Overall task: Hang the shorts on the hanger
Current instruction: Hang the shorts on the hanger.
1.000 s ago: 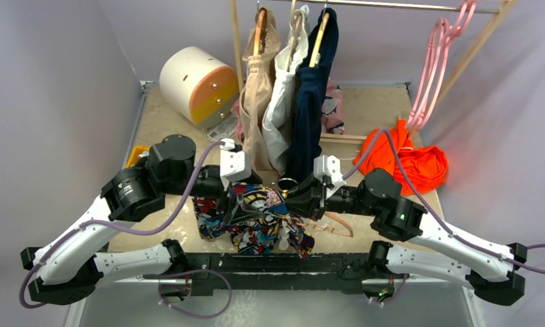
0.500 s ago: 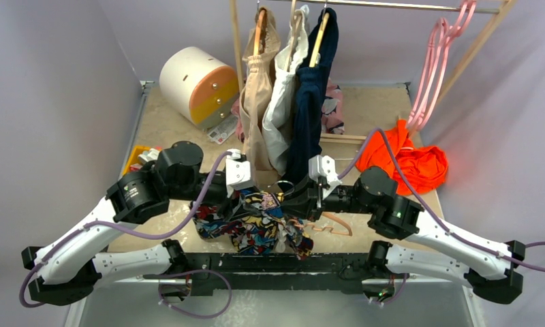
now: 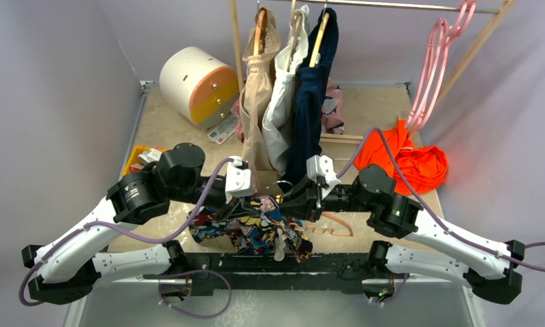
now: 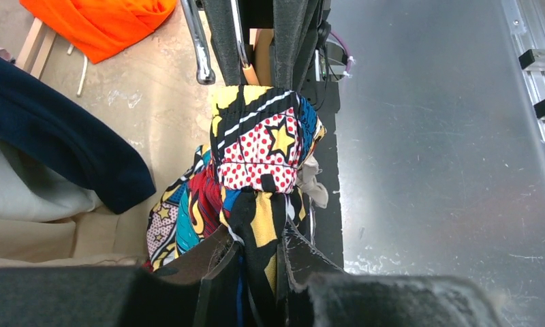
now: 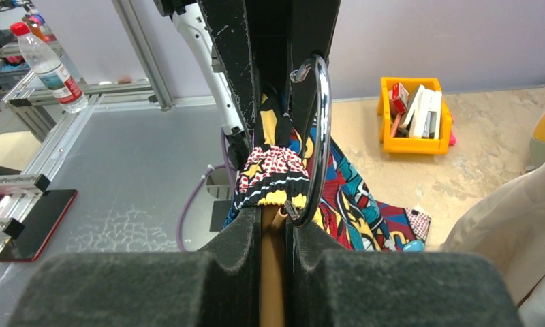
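Multicolour comic-print shorts (image 4: 259, 146) hung bunched over the desk's (image 3: 174, 122) near edge, with the left jaws pinched shut on the fabric. The right jaws clamped the peach hanger (image 5: 272, 272) at its neck, touching the shorts. Farther back lay an orange garment (image 3: 419, 167).

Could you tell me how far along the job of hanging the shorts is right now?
Done: the right pincer is shut on the hanger near its hook, and the shorts look bunched over it there at the waistband. In hand: the left pincer pinches fabric hanging from that bunch. Left: most of the shorts hang in a crumpled clump, so they need spreading along the hanger's arms.
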Motion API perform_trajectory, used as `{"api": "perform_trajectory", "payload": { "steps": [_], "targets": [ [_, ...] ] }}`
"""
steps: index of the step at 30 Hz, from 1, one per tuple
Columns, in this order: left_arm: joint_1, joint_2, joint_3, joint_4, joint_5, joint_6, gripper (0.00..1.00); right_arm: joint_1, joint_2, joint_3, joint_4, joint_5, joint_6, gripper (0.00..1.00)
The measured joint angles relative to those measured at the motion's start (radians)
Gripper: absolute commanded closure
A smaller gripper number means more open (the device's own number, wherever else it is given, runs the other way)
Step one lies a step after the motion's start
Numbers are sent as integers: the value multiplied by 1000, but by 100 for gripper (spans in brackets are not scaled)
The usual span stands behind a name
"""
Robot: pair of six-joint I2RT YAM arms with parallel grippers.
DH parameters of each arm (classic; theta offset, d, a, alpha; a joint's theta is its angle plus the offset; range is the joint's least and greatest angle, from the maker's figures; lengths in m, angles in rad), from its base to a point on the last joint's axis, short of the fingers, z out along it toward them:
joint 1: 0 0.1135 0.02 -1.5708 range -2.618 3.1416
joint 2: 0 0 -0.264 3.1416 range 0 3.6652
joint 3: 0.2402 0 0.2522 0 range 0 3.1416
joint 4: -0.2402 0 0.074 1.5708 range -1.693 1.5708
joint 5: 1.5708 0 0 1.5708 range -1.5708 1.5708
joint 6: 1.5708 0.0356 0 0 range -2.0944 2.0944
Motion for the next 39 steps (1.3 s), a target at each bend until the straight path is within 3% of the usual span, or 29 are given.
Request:
{"api": "perform_trajectory", "payload": {
  "steps": [2, 5, 8, 10, 13, 15, 17, 21, 24, 26, 27, 30, 34, 39],
  "targets": [
    [0, -2, 0, 1, -4, -2, 100, 0, 0, 9, -13, 1, 0, 81],
    [0, -25, -21, 44, -16, -18, 100, 0, 1, 24, -23, 13, 0, 79],
    [0, -50, -50, 79, -29, -41, 100, 0, 2, 28, -23, 29, 0, 86],
    [-1, -59, -63, 93, -29, -52, 100, 1, 2, 28, -23, 27, 1, 98],
    [-5, -67, -69, 98, -21, -56, 100, 2, 0, 28, -24, 21, 9, 100],
    [-7, -71, -76, 105, -23, -61, 87, 2, 0, 28, -24, 17, 12, 100],
    [-7, -74, -82, 111, -23, -64, 67, 2, 0, 28, -26, 12, 13, 100],
    [1, -80, -83, 130, -69, -96, 55, 1, 0, 29, -21, 12, 15, 100],
    [3, -81, -83, 133, -90, -107, 53, 1, 0, 29, -19, 11, 15, 100],
    [3, -81, -83, 133, -95, -109, 56, 1, 0, 29, -20, 11, 15, 100],
    [3, -80, -83, 133, -95, -108, 62, 1, 0, 29, -20, 11, 15, 100],
    [3, -79, -83, 125, -86, -108, 100, 0, 0, 29, -21, 17, 13, 100],
    [-8, -72, -82, 109, -17, -63, 100, -2, -3, 29, -30, 3, 19, 100],
    [-8, -73, -82, 106, -20, -55, 100, 2, -5, 37, -58, 3, 17, 70]
  ]
}}
